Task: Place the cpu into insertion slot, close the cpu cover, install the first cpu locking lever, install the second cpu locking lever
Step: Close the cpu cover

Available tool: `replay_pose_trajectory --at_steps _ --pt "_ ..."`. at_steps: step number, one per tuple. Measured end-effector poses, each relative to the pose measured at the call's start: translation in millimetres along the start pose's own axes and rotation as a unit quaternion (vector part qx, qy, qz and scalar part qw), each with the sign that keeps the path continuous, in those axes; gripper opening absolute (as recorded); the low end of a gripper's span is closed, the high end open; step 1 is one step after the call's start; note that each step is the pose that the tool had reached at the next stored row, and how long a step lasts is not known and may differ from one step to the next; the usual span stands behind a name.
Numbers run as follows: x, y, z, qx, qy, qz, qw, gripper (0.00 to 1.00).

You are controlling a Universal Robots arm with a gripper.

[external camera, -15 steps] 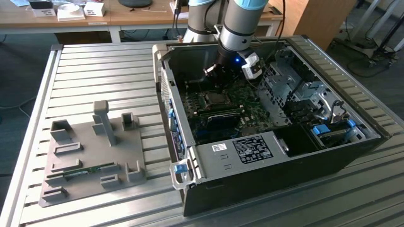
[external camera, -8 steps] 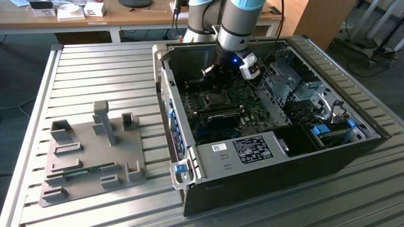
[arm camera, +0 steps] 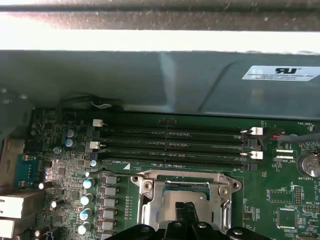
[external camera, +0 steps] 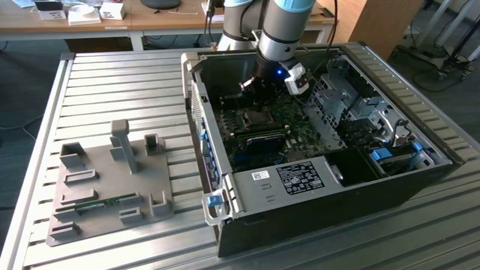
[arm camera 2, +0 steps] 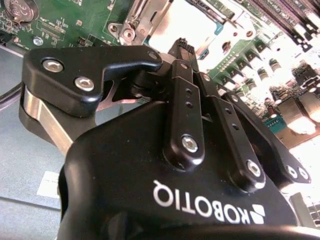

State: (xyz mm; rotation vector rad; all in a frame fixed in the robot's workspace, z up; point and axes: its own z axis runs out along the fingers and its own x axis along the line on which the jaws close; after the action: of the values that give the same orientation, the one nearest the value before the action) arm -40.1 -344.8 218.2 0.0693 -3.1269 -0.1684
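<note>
Gripper (arm camera: 187, 212) down over cpu cover (arm camera: 150, 197) on green board (arm camera: 280, 195), fingers (arm camera 2: 186, 92) pressed together, nothing visibly pinched.

A long ribbed aluminium worktop (external camera: 120, 79) carries an open black computer case (external camera: 330, 208) lying on its side. Towards the exterior view's left, well apart from the case, sits a grey plastic fixture plate (external camera: 101, 154) with upright blocks, and a thin green circuit strip (external camera: 96, 207) lies in one of its grooves. At the case's near end there is a grey metal drive cage (external camera: 255, 191) with a white label, and a blue plastic latch (external camera: 215, 199) just beside it. Behind stands a wooden desk (external camera: 150, 19) holding small white boxes (external camera: 84, 14). In the first wrist view, long narrow black memory slots (arm camera: 170, 142) run side by side, near a row of silver-topped capacitors (arm camera: 87, 200) and a round silver coin battery (arm camera: 309, 164).
</note>
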Motion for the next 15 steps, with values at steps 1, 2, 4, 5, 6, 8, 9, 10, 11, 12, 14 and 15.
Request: replay_pose_trajectory --at_steps 1,2,4,5,6,8,9,10,11,12,14,15 --pt "0.0 0.0 0.0 0.0004 0.0001 0.000 1.0000 0.11" --pt "0.0 0.0 0.1 0.0011 0.0000 0.000 1.0000 0.11" --pt "0.6 -0.2 0.4 0.0018 -0.0003 0.000 1.0000 0.11" --pt "1.2 -0.3 0.6 0.0018 -0.0006 0.000 1.0000 0.11" --pt "2.2 -0.5 0.8 0.0019 -0.0011 0.000 1.0000 0.11" --pt "5.4 -0.7 1.3 0.0020 -0.0030 -0.001 1.0000 0.11" --pt "6.5 -0.7 1.5 0.0020 -0.0042 -0.002 1.0000 0.11" --pt "7.4 -0.8 1.9 0.0020 -0.0058 -0.003 1.0000 0.11" --pt "8.2 -0.9 2.1 0.0022 -0.0072 -0.004 1.0000 0.11" --pt "9.0 -0.9 2.3 0.0022 -0.0083 -0.004 1.0000 0.11" --pt "10.2 -0.9 2.7 0.0024 -0.0107 -0.006 0.9999 0.11" --pt "10.7 -1.0 2.8 0.0025 -0.0114 -0.006 0.9999 0.11"
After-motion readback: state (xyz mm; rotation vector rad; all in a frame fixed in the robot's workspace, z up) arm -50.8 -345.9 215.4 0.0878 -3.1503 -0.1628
